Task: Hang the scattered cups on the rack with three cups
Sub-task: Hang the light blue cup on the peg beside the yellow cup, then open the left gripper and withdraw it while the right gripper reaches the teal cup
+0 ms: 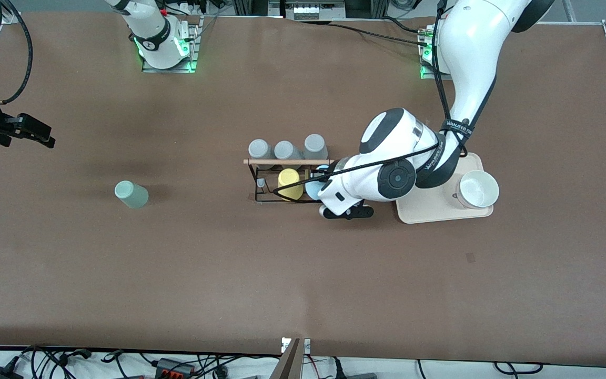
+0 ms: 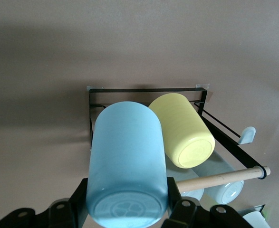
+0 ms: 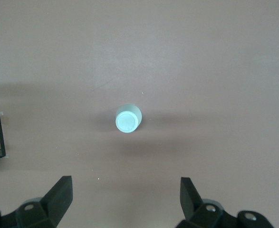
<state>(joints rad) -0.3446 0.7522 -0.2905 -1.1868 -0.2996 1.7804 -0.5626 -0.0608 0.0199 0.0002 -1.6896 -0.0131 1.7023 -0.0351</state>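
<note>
My left gripper (image 2: pixel 127 209) is shut on a light blue cup (image 2: pixel 127 161), gripping it near its base. The cup (image 1: pixel 312 188) is tilted over the left arm's end of the black wire rack (image 1: pixel 261 181), right beside a yellow cup (image 1: pixel 289 184) hanging there. Whether a peg is inside the blue cup is hidden. The rack's wooden rod (image 2: pixel 220 179) runs beside the cup. A mint green cup (image 1: pixel 131 193) stands alone on the table toward the right arm's end. My right gripper (image 3: pixel 125 194) hangs open above the table, with the mint cup (image 3: pixel 128 118) well ahead of it.
Three grey cups (image 1: pixel 285 150) sit in a row along the rack's side farther from the front camera. A cream tray (image 1: pixel 429 208) holding a white bowl (image 1: pixel 476 189) lies beside the rack toward the left arm's end, under the left arm.
</note>
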